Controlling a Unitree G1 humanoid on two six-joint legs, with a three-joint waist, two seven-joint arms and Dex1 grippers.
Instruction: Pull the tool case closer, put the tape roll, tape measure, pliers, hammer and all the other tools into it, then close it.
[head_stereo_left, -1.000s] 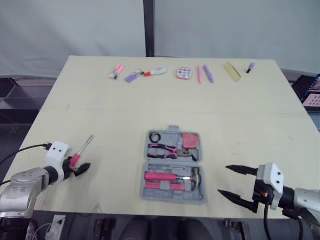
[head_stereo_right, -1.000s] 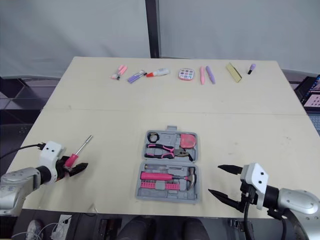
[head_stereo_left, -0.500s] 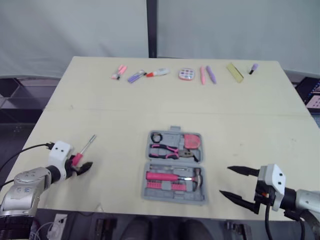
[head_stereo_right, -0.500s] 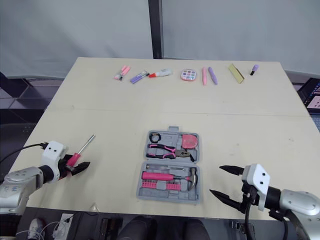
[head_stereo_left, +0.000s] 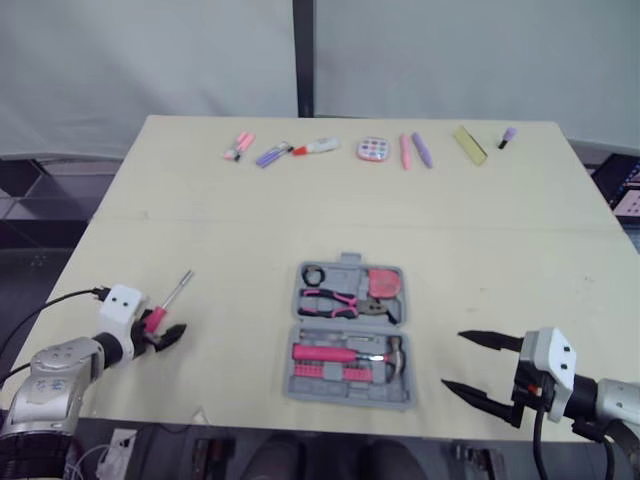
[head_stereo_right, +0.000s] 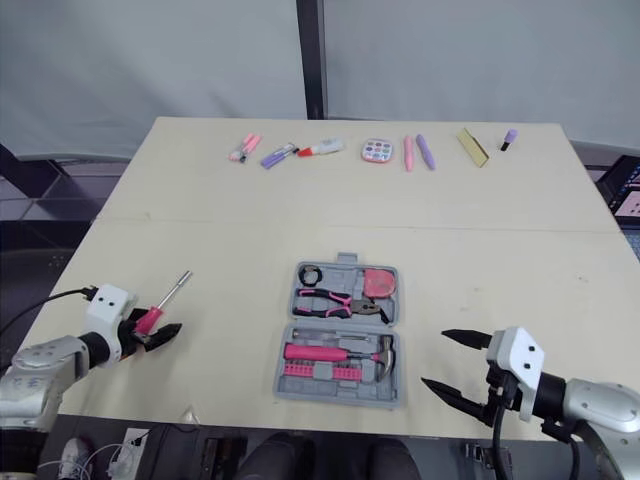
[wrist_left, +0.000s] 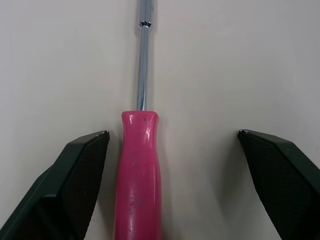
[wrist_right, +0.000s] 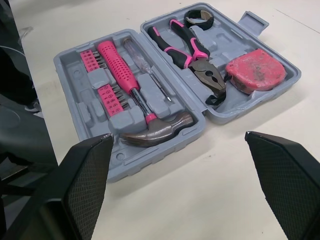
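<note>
The grey tool case (head_stereo_left: 298, 385) lies open near the table's front edge, between my arms. In it sit a black tape roll (head_stereo_left: 312, 274), a pink tape measure (head_stereo_left: 380, 283), pink-handled pliers (head_stereo_left: 335, 298), a hammer (head_stereo_left: 345, 352) and pink bits (wrist_right: 111, 95). A pink-handled screwdriver (wrist_left: 137, 175) lies on the table at the front left, its steel shaft pointing away from me. My left gripper (head_stereo_left: 165, 330) is open astride its handle, which lies close to one finger (wrist_left: 75, 185). My right gripper (head_stereo_left: 455, 360) is open, right of the case, holding nothing.
Along the table's far edge lies a row of small items: pink and purple markers (head_stereo_left: 268, 153), a round palette (head_stereo_left: 371, 148), pens (head_stereo_left: 411, 150), a yellow block (head_stereo_left: 466, 144). The table's front edge (head_stereo_left: 240, 408) runs just under both grippers.
</note>
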